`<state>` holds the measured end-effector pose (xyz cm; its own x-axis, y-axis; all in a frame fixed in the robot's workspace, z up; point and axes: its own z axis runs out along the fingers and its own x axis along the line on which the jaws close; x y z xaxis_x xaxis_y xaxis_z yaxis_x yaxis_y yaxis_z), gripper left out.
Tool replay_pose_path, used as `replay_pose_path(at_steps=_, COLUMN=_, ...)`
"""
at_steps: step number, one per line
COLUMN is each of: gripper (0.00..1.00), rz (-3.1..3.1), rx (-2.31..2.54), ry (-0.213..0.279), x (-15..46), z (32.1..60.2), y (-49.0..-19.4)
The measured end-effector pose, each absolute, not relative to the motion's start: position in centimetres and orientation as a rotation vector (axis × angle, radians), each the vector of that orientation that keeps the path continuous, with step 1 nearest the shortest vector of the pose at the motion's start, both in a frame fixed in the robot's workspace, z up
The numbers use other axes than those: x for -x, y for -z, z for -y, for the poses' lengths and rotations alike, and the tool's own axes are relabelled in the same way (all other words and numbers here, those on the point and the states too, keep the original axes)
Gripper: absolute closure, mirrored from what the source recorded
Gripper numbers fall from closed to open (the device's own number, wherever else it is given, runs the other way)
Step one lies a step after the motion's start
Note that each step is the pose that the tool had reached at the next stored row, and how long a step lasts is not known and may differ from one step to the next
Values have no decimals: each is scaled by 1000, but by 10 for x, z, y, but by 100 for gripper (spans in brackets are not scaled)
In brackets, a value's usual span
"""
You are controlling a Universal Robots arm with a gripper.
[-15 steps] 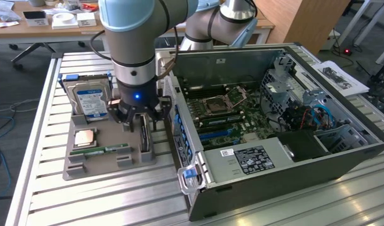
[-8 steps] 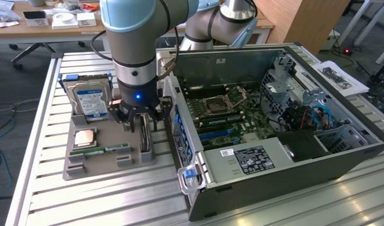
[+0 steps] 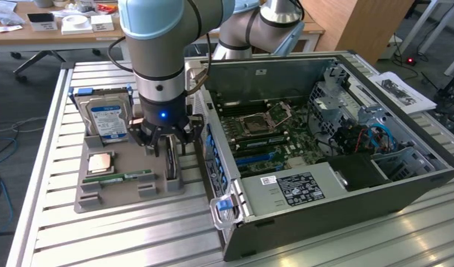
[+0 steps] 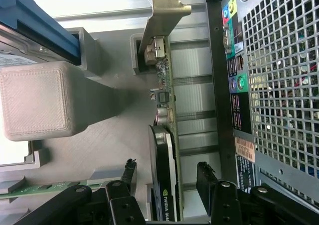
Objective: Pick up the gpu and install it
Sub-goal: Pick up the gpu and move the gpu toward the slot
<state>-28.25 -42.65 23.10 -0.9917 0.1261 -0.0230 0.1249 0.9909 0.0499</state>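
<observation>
Standing on its long edge in a slot of the grey holder (image 4: 114, 135), the gpu (image 4: 163, 135) has its silvery bracket (image 4: 164, 11) at the end away from me and its fan shroud right under my wrist. My gripper (image 4: 167, 172) is spread, one of its fingers (image 4: 128, 175) on each side of the card at the shroud end. Neither pad is touching, and the gaps don't look quite even to me. That's my first worry: closing off-centre would land one pad first and shove the card sideways in its slot, tilting it before I have it. Second worry: the smooth shroud may give a poor bite, so the card could slip or twist in the pinch. Third: the computer case (image 4: 279, 85) stands just beside the holder, so any swing could clip the bracket on its rear panel. On the other side, the green memory stick (image 4: 30, 189) lies near my finger. From the exterior view, my gripper (image 3: 166, 146) is low over the holder (image 3: 116, 192), with the gpu (image 3: 171, 164) showing as a dark edge beneath it, between the hard drive (image 3: 107, 119) and the case (image 3: 301, 189).
</observation>
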Motion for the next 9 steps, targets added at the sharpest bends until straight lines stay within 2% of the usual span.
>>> replay_pose_path(at_steps=9, gripper=40, rz=-3108, rx=-196, ry=-76, x=283, z=423, y=-230)
